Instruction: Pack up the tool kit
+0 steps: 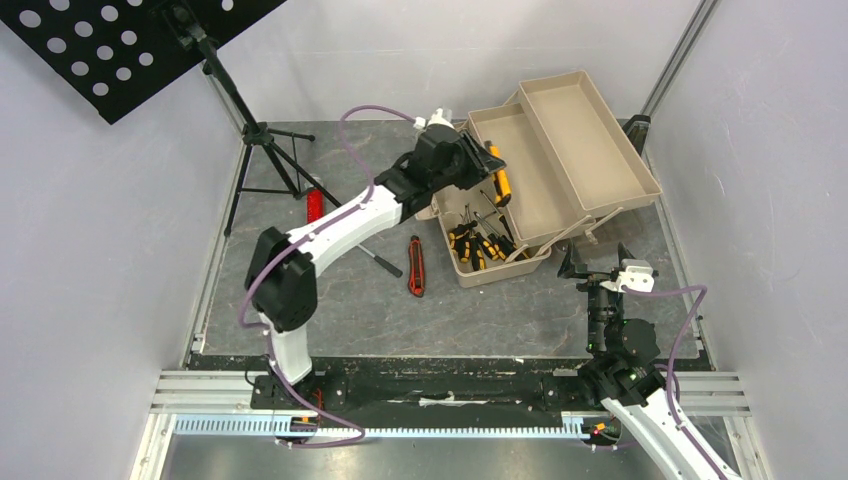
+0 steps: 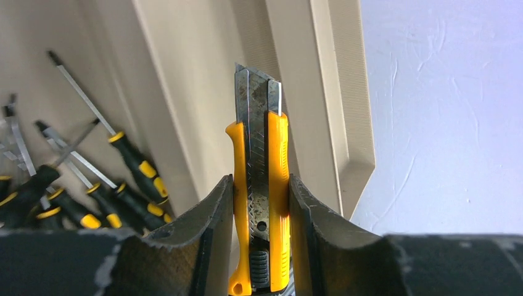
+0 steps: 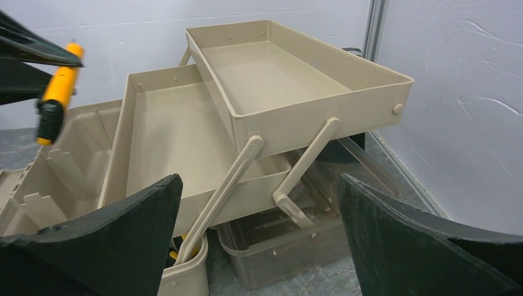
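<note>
Your left hand (image 2: pixel 260 188) is clamped on the orange knife (image 2: pixel 259 139) above the open toolbox (image 1: pixel 585 130) (your right hand (image 3: pixel 259 185) sits open nearby), and because the knife hangs over a tray wall, blade tip out, releasing here could bounce it onto the counter (image 1: pixel 350 300).

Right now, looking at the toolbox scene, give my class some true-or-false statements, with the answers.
1. The left gripper is shut on a yellow knife. True.
2. The right gripper holds a screwdriver. False: it is open and empty.
3. Screwdrivers lie in the bottom of the toolbox. True.
4. The top tray is full of tools. False: it is empty.
5. The red knife lies inside the toolbox. False: it lies on the table.
</note>
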